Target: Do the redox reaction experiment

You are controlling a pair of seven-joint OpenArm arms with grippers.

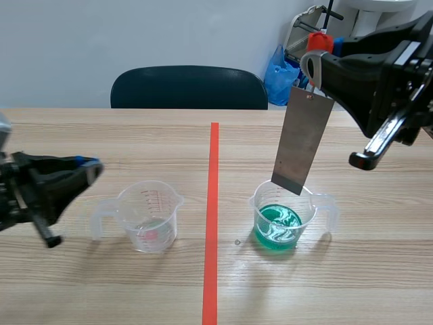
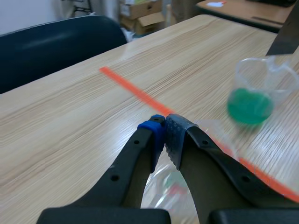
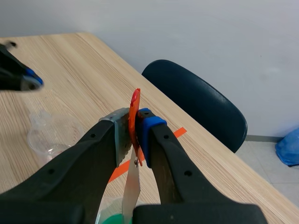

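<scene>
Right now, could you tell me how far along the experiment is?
Done: green liquid is in the right cup. In hand: the right gripper holds the metal plate, its lower end at the cup's rim. Left: dipping it. The left gripper is shut beside the other cup.

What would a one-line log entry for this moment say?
right tool: shut on red tab, metal sheet hanging over cup of green liquid | left tool: shut, empty, beside clear cup

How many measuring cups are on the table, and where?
2. The green-liquid cup stands right of the tape line, under the metal plate in the right gripper; the clear cup stands left of it, by the left gripper.
</scene>
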